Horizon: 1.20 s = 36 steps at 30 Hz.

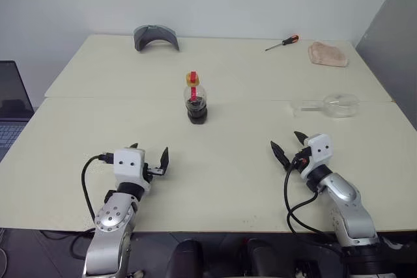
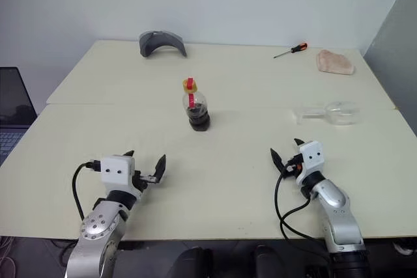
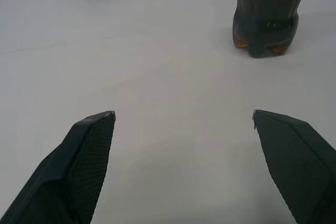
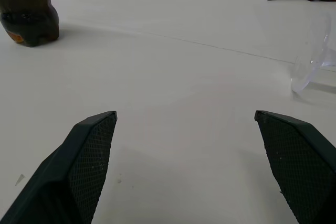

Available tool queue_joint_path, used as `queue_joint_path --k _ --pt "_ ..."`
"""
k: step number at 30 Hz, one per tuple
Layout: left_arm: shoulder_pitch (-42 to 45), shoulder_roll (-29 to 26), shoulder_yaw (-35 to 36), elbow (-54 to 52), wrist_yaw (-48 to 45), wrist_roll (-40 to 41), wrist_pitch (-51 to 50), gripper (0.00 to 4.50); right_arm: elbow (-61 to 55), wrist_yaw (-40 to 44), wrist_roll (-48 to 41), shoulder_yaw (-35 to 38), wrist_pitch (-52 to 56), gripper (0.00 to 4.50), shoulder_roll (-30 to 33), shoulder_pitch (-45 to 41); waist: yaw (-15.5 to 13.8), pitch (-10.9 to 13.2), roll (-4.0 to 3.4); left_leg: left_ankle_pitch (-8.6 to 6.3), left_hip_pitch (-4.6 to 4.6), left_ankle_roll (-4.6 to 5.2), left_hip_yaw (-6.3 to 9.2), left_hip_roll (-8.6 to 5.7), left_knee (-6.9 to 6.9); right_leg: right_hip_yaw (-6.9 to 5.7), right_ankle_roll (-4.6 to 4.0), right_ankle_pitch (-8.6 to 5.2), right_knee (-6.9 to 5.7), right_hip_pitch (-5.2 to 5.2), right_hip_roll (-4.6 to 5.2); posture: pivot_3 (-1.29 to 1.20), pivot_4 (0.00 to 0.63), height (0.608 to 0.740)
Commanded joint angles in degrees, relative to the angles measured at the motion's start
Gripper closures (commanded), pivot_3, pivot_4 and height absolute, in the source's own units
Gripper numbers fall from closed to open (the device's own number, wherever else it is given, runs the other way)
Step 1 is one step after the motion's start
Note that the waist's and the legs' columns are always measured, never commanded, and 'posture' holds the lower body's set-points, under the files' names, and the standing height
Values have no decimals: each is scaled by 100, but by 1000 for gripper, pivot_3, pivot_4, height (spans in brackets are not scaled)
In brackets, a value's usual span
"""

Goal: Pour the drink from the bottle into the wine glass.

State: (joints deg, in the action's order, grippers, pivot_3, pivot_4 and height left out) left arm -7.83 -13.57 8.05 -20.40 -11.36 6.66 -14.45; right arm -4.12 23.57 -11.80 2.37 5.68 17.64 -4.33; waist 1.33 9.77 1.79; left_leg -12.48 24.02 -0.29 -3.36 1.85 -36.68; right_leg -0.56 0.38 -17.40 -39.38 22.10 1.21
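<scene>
Head views: bottle (image 1: 196, 102) upright at table centre, yellow cap on, dark drink (image 1: 197, 105) filling the lower body. Glass (image 1: 332, 105) on its side at about 3 o'clock from the bottle, well apart, long axis running left-right, foot toward the bottle, bowl toward the right edge. Left gripper (image 1: 148, 156) low over the near table, spread wide, empty; bottle at roughly 1 o'clock from it. Right gripper (image 1: 288, 144) likewise wide open, empty; glass at 1 o'clock and near, bottle at 10 o'clock and farther. Judged: right arm nearer the glass, left arm nearer the bottle than the right. Glass needs standing up before any pour; cap appears not yet removed. Grey curved piece (image 1: 156, 36) at the far edge, 11 o'clock from the bottle; screwdriver (image 1: 282, 43) and pinkish cloth (image 1: 328, 55) at far right; laptop (image 1: 13, 105) off the table's left side. Nothing between either gripper and its target.

Left wrist view: both fingers (image 3: 79, 166) set far apart, bare table (image 3: 157, 77) between; bottle base ahead toward the right finger, grey piece beyond.

Right wrist view: fingers (image 4: 79, 171) wide, nothing held; glass foot (image 4: 310, 72) ahead by the right finger, bottle off beyond the left finger, screwdriver beyond.
</scene>
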Motion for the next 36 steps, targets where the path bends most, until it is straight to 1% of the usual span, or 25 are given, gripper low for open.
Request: queue_joint_path --k 1,6,10,11,14,17,22,28,32,36 --pt "-26 -33 -58 -249 -87 0 190 19 -260 -26 8 88 -27 0 40 -69 0 0 0 0 0 0 0 0 0 0 0 0 0 0 0 0 150 740" --pt "-57 -135 -161 -215 -171 -94 159 19 -507 107 -157 37 248 0 61 -75 0 0 0 0 0 0 1 0 0 0 0 0 0 0 0 0 150 740" --pt "-109 -346 -233 -215 -667 109 430 19 -783 184 -262 16 367 0 73 -76 0 0 0 0 0 0 1 0 0 0 -1 1 0 0 0 0 150 740" --pt "-119 -350 -223 -255 -876 321 578 19 -860 274 -269 -36 401 0 117 -64 0 0 0 0 0 0 1 0 0 0 -2 1 0 0 0 0 150 740" --pt "30 -435 -303 -173 -1073 353 650 19 -1149 661 -326 -248 524 0 327 -12 0 0 0 0 0 0 0 0 0 0 -7 4 1 0 0 0 150 740" --pt "365 -384 -319 16 -966 294 565 19 -1478 1103 -568 -420 717 0 559 43 -4 0 1 0 0 0 3 -1 -1 -3 -3 2 1 -1 0 0 150 740" --pt "980 -338 -471 466 -836 119 403 19 -1875 1517 -900 -586 1122 0 796 -12 -21 0 3 0 0 1 5 -3 -4 -3 -1 1 3 -6 0 0 150 740" --pt "1574 -353 -508 1060 -918 119 448 19 -1990 1578 -888 -645 1299 0 854 -136 -34 1 5 0 0 0 7 -2 -6 -5 -1 1 1 -5 -2 0 150 740" --pt "2171 -292 -708 1653 -1003 51 368 19 -2016 1543 -836 -655 1251 0 824 -134 -72 1 6 0 1 0 8 -4 -8 -6 -2 2 0 -6 -2 0 150 740" --pt "2477 -235 -768 2051 -952 2 386 19 -2043 1563 -851 -670 1279 0 831 -129 -89 1 7 0 2 0 6 -6 -14 -2 -2 5 1 -6 -1 0 150 740"
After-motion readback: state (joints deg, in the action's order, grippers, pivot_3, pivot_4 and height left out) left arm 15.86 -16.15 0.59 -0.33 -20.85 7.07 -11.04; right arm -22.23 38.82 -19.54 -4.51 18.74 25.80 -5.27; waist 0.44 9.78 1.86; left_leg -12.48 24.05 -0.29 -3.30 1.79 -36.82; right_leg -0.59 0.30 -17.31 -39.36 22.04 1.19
